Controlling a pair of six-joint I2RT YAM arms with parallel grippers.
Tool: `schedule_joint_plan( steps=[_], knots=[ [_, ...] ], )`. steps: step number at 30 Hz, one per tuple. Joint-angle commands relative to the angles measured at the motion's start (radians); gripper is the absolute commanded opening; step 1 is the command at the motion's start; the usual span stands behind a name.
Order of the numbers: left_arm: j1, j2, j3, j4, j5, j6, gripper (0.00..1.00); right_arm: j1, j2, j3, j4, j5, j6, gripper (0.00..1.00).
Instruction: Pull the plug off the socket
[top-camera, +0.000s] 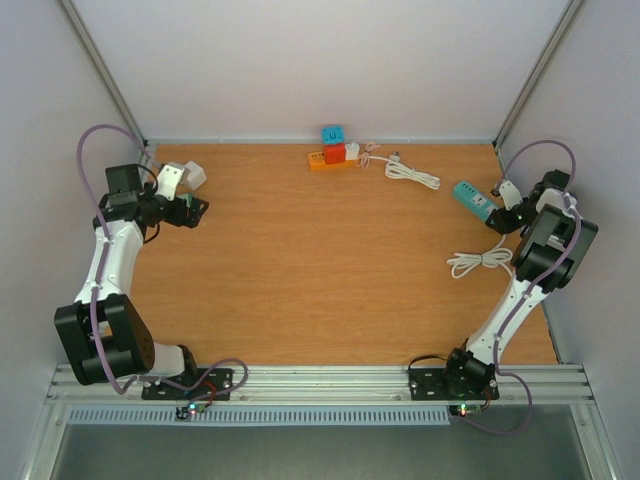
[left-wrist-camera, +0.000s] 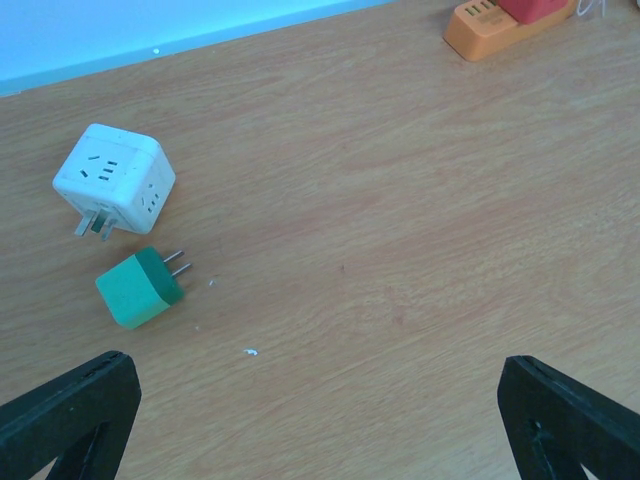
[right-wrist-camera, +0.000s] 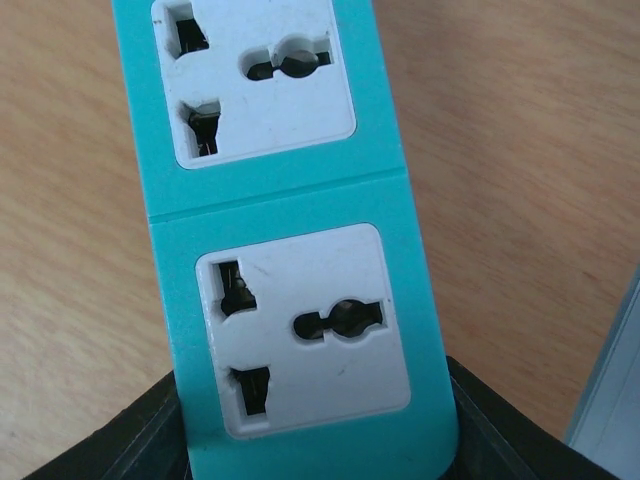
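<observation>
A green plug (left-wrist-camera: 138, 290) with two bare prongs lies on the table, apart from a white cube socket (left-wrist-camera: 112, 178), which also shows in the top view (top-camera: 193, 177). My left gripper (left-wrist-camera: 320, 420) is open and empty, its fingers (left-wrist-camera: 70, 415) wide apart just short of them; in the top view it (top-camera: 190, 211) is at the far left. My right gripper (right-wrist-camera: 315, 440) is shut on the end of a teal power strip (right-wrist-camera: 290, 210) with empty white outlets, at the right edge (top-camera: 472, 198).
An orange power strip (top-camera: 328, 158) with red and white plugs and a blue cube stands at the back wall, also in the left wrist view (left-wrist-camera: 490, 25). White cables lie at the back right (top-camera: 412, 172) and near the right arm (top-camera: 478, 262).
</observation>
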Motion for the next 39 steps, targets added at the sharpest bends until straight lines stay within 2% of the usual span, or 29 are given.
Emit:
schedule_joint_plan(
  steps=[1, 10, 17, 22, 29, 33, 39],
  knots=[
    [-0.003, 0.017, 0.013, 0.068, 0.017, -0.044, 1.00, 0.023, -0.007, 0.015, 0.067, -0.090, 0.182, 0.40],
    [-0.003, -0.010, 0.009, 0.083, 0.003, -0.076, 1.00, 0.112, 0.016, -0.044, 0.187, -0.052, 0.351, 0.50],
    [-0.003, 0.071, 0.090, 0.023, 0.055, -0.066, 1.00, 0.168, 0.072, -0.006, 0.227, -0.012, 0.418, 0.62],
    [-0.005, 0.181, 0.173, -0.054, 0.062, -0.026, 1.00, 0.173, 0.138, 0.169, 0.116, -0.036, 0.465, 0.76],
    [-0.004, 0.290, 0.299, -0.200, 0.054, 0.078, 1.00, 0.172, 0.108, 0.251, 0.008, -0.044, 0.463, 0.88],
    [-0.004, 0.321, 0.352, -0.303, 0.107, 0.090, 1.00, 0.173, 0.061, 0.269, -0.074, -0.083, 0.483, 0.92],
    [-0.006, 0.320, 0.290, -0.308, 0.117, 0.081, 1.00, 0.190, -0.003, 0.248, -0.107, -0.163, 0.509, 0.92]
  ],
)
